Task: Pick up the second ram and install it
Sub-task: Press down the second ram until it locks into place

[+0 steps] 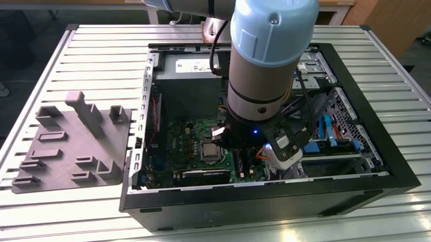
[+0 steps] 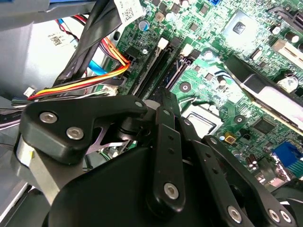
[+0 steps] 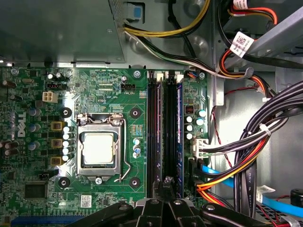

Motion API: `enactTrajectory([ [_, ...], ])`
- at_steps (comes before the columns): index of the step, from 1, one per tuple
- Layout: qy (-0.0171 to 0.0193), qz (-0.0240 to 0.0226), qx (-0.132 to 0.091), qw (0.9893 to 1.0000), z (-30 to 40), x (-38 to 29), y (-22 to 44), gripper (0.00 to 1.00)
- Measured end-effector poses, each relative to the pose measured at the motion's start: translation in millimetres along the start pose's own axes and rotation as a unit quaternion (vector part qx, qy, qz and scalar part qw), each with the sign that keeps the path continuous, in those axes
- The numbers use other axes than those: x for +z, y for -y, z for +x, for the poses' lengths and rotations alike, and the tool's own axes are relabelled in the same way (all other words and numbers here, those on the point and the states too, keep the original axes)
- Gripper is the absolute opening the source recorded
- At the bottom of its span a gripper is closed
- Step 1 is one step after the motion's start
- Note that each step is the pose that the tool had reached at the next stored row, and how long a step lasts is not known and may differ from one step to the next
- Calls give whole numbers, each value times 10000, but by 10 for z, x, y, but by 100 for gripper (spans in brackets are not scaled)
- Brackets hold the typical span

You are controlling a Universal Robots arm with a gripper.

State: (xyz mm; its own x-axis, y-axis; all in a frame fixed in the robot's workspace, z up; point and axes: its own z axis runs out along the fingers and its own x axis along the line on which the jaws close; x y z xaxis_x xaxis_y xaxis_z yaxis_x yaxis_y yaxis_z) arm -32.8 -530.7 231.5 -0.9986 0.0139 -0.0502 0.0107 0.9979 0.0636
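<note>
The tool [image 3: 166,198], closed and empty, sits over the slots [image 3: 163,132]; the exterior view shows the case [image 1: 269,201] on the counter [image 1: 101,55].

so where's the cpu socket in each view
Exterior view: cpu socket on the motherboard, just toward the exterior view's left of the arm's wrist.
First wrist view: cpu socket beside the long black ram slots.
Second wrist view: cpu socket just beyond the gripper linkage.
Shared landmark: the ram slots.
</note>
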Motion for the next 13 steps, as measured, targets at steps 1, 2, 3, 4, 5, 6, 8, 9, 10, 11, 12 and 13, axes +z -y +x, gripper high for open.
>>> enactTrajectory([
  [1, 0, 0, 0, 10000, 0, 0, 0, 11],
  [2, 0, 0, 0, 10000, 0, 1, 0, 11],
  [3, 0, -1, 0, 10000, 0, 4, 0, 11],
  [4, 1, -2, 0, 10000, 0, 10, 0, 11],
  [5, 0, -1, 0, 10000, 1, 15, 1, 11],
  [6, 0, 0, 0, 10000, 1, 22, 1, 11],
  [8, 0, 0, 0, 10000, 2, 37, 2, 11],
  [9, 0, 0, 0, 10000, 2, 45, 3, 11],
  [10, 0, 0, 0, 10000, 2, 54, 3, 11],
  [11, 0, 0, 0, 10000, 3, 62, 4, 11],
  [12, 0, 0, 0, 10000, 3, 69, 4, 11],
  [13, 0, -1, 0, 10000, 4, 75, 5, 11],
])
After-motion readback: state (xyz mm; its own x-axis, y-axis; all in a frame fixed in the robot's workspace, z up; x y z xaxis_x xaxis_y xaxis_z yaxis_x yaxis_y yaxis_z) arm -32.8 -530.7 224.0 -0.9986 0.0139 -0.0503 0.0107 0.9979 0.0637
